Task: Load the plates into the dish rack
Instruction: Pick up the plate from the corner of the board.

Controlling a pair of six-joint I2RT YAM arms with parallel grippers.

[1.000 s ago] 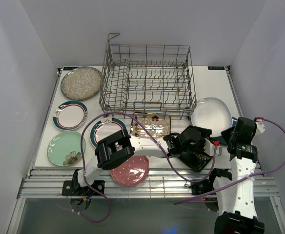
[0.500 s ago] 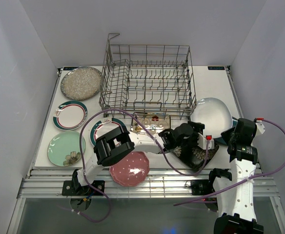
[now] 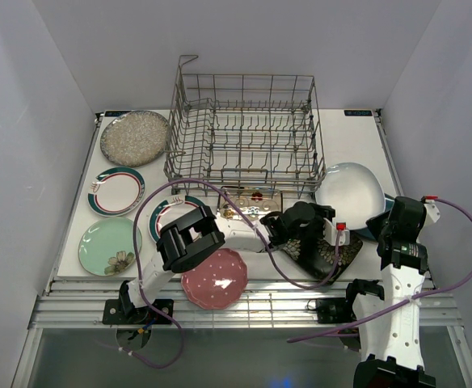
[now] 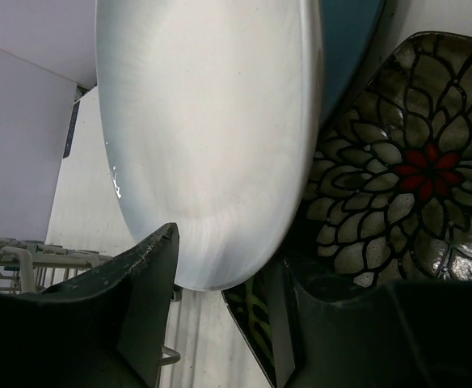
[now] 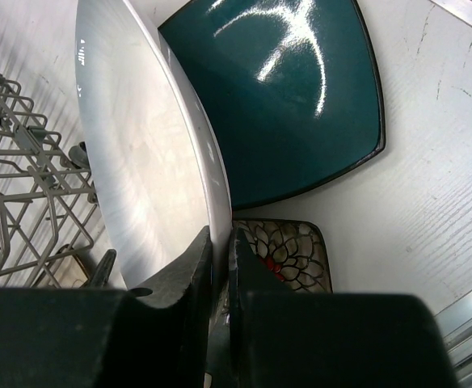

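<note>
My right gripper (image 5: 221,242) is shut on the rim of the white oval plate (image 5: 139,153), which stands tilted beside the teal plate (image 5: 301,105). My left gripper (image 4: 228,250) is open. The lower edge of the white oval plate lies between its jaws. From above, the left gripper (image 3: 305,230) sits over the black floral plate (image 3: 337,252), in front of the dish rack (image 3: 244,129). The white oval plate (image 3: 349,190) lies at the rack's right front corner.
Left of the rack lie a speckled silver plate (image 3: 133,137), a teal-rimmed white plate (image 3: 116,191) and a pale green plate (image 3: 109,245). A pink plate (image 3: 214,279) sits at the front edge. A cream floral plate (image 3: 252,206) and another rimmed plate (image 3: 171,217) lie under the left arm.
My left gripper has shifted left and back over the black floral plate, and its jaws have narrowed. The right arm holds the white plate in almost the same place.
</note>
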